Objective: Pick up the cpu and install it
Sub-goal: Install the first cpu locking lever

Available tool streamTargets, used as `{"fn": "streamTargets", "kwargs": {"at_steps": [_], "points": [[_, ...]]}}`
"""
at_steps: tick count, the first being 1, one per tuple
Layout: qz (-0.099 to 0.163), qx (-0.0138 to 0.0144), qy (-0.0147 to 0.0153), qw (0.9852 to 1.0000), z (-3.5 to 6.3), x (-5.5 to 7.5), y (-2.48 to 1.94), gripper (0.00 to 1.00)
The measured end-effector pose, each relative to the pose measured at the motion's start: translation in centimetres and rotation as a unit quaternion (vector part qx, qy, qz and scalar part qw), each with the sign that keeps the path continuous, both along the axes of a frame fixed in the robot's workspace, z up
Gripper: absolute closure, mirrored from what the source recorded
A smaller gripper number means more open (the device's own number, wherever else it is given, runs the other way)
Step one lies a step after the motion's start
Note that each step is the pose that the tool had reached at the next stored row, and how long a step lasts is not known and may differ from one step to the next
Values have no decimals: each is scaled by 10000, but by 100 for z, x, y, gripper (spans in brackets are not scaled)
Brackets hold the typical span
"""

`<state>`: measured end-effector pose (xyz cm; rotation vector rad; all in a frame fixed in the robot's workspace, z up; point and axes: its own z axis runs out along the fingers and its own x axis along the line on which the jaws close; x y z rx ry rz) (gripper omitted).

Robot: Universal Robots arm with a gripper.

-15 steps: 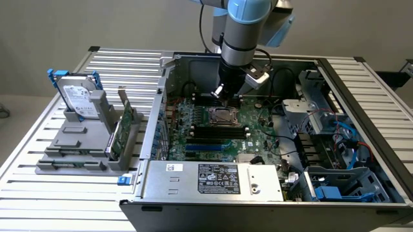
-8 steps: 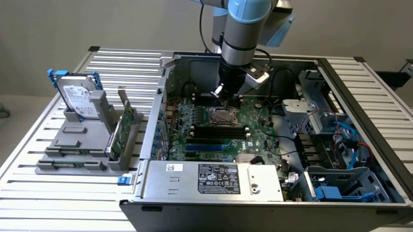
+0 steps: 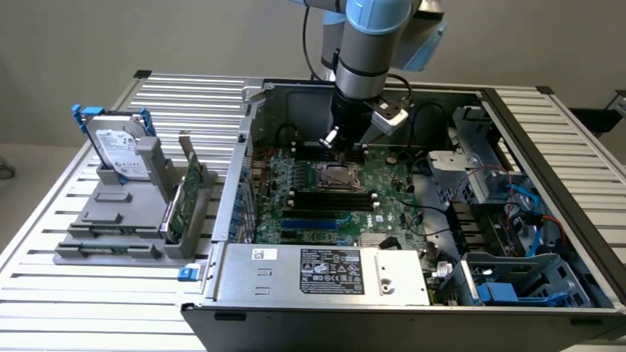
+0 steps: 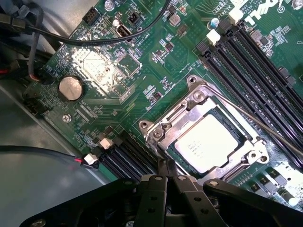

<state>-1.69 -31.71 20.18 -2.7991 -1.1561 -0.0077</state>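
Small silvery square cpu (image 4: 204, 143) seated inside metal-framed socket (image 4: 199, 97) of open grey computer case (image 3: 293, 275); black gripper (image 4: 166, 171) jaws clenched, empty, just beside socket.

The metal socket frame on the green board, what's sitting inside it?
Inside the metal socket frame lies the cpu, a flat silvery square with faint printing on top. What lies beneath the chip is covered by it. The gripper, jaws shut, sits beside the frame's edge.

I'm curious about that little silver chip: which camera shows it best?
The wrist view: the cpu sits large in its metal socket frame. In the exterior view it is a small patch on the motherboard.
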Motion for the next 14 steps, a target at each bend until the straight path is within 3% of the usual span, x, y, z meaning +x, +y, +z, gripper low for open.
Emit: {"fn": "streamTargets", "kwargs": {"at_steps": [2, 5, 14], "points": [[0, -40, 0, 10000, 0, 0, 5, 89], [0, -74, 0, 10000, -1, 0, 15, 89], [0, -111, 0, 9999, -2, 1, 39, 89]]}}
